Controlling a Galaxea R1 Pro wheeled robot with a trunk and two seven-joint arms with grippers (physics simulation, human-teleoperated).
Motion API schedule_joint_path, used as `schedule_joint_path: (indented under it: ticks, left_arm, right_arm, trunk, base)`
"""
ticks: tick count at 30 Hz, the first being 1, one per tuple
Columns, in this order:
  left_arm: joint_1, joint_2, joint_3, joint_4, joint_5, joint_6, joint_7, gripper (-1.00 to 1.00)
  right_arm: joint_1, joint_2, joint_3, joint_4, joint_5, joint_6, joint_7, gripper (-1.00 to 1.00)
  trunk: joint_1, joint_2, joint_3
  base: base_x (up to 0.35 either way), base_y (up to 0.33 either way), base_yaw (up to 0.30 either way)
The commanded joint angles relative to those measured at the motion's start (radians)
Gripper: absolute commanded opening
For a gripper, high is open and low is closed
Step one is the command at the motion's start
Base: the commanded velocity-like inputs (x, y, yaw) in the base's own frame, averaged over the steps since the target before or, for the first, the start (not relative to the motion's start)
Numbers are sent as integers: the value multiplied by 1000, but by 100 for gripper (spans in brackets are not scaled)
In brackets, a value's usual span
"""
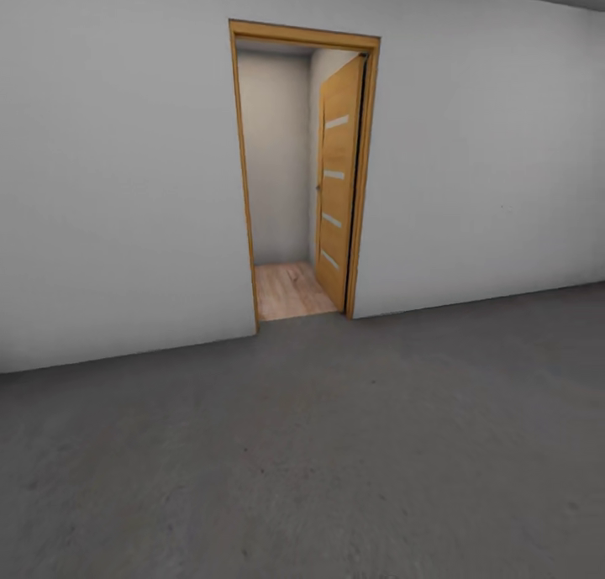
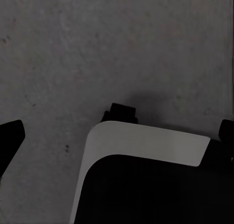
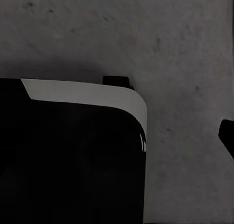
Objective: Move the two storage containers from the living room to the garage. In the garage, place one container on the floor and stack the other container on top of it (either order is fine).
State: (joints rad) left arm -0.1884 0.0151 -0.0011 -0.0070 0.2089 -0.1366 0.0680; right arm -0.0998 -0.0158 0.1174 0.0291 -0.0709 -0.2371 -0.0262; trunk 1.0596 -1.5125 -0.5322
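Straight ahead across the grey floor (image 1: 336, 461), faced an open doorway (image 1: 290, 184), door (image 1: 339, 184) swung inward. Carried no bin. Could not tell the jaws' state.

The head camera stands well back on the concrete floor (image 1: 336, 461), facing the open door (image 1: 339, 188). Both wrist cameras look straight down, close over that floor, sharing it and the robot's base (image 2: 146, 185).

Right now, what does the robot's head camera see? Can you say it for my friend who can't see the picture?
An open doorway with an orange wooden frame sits in a plain pale grey wall. Its orange door, with four glass slits, is swung inward, and light wood plank flooring shows beyond. Dark grey speckled concrete floor fills the foreground.
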Motion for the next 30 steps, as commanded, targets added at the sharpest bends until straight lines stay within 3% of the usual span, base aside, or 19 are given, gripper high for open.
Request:
schedule_joint_path:
  ticks: [1, 11, 30]
  left_arm:
    - [0, 0, -1, 0, 6, -3, 1, 100]
    - [0, 0, -4, 2, 10, 4, 1, 100]
    - [0, -1, -5, 3, 7, 11, 1, 100]
  right_arm:
    - [-1, 0, 8, 3, -7, -6, -2, 100]
    - [-1, -4, 10, 3, -3, 0, -7, 100]
    - [-1, -2, 16, 2, 5, 0, -3, 100]
  trunk:
    - [0, -1, -1]
    - [0, -1, -4]
    - [0, -1, -4]
  base:
    - [0, 0, -300]
    - [48, 0, -223]
    - [308, 0, -9]
